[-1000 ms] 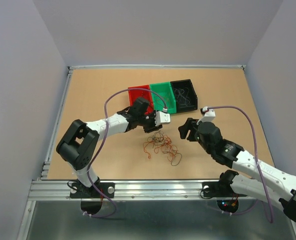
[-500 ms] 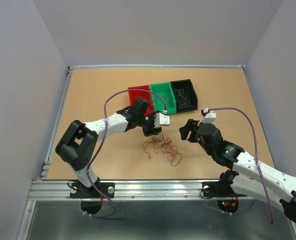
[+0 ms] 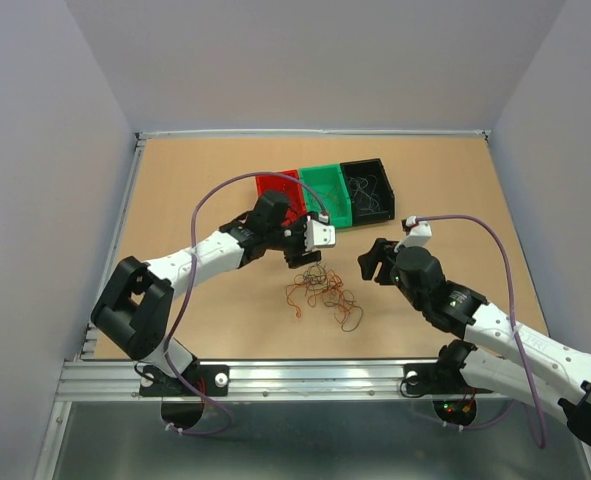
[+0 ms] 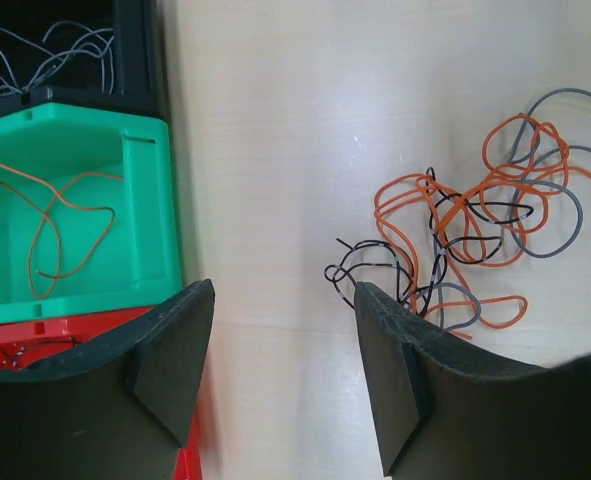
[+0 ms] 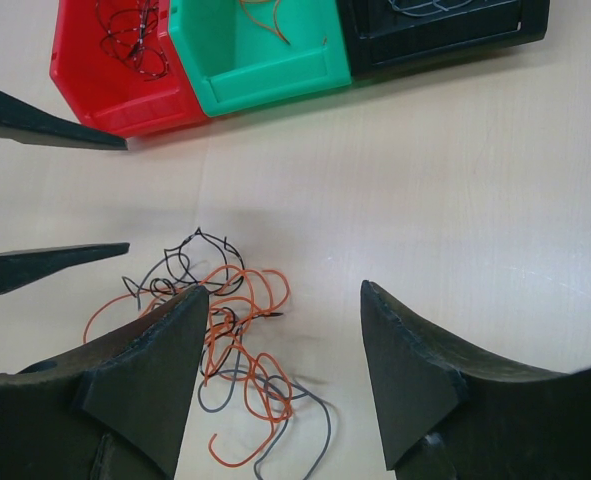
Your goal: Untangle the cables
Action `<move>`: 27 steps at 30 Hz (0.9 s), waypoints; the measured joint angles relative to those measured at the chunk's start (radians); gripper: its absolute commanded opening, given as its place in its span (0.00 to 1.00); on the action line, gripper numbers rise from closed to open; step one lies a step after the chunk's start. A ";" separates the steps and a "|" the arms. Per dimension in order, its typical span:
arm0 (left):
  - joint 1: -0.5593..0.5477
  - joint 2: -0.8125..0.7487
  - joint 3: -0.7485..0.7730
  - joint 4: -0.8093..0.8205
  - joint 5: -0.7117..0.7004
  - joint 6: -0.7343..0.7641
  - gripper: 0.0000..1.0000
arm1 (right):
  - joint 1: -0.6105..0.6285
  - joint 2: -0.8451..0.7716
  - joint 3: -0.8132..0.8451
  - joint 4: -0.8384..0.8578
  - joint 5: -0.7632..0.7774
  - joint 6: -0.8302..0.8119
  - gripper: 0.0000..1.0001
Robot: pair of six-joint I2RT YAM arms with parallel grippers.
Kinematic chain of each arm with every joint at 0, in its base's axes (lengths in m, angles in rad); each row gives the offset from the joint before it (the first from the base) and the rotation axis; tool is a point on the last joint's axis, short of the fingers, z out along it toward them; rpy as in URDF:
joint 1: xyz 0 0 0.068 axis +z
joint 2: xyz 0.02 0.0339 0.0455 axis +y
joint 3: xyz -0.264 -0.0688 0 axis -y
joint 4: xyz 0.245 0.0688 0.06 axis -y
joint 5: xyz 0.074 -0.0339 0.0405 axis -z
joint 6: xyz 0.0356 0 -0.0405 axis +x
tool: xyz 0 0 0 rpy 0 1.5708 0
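Observation:
The cables (image 3: 323, 292) are a small tangle of orange, black and grey curly wires lying on the wooden table. My left gripper (image 3: 303, 256) is open and empty, just behind the tangle and in front of the bins. In the left wrist view the gripper (image 4: 283, 300) has bare table between its fingers, and the tangle (image 4: 475, 240) lies just right of the right finger. My right gripper (image 3: 373, 262) is open and empty to the right of the tangle. In the right wrist view the gripper (image 5: 283, 295) shows the tangle (image 5: 225, 330) by its left finger.
Three small bins stand in a row behind the tangle: red (image 3: 275, 188), green (image 3: 327, 190) and black (image 3: 367, 186). The green bin (image 4: 75, 130) holds one orange wire. The black bin (image 5: 435, 30) holds grey wires. The red bin (image 5: 85, 70) holds dark wires.
My left arm's elbow has swung out to the left and its gripper has drawn slightly back toward the bins. The right gripper has stayed in place. The tangle has not moved.

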 measured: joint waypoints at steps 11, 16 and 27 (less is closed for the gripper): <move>-0.023 0.110 0.035 -0.084 0.000 0.035 0.67 | 0.000 0.000 0.000 0.000 0.000 0.000 0.68; -0.039 0.149 0.059 -0.138 -0.004 0.055 0.49 | 0.000 0.000 0.000 0.000 0.000 0.000 0.68; -0.048 0.146 0.077 -0.149 -0.023 0.044 0.00 | 0.000 0.012 -0.020 0.027 -0.018 -0.008 0.68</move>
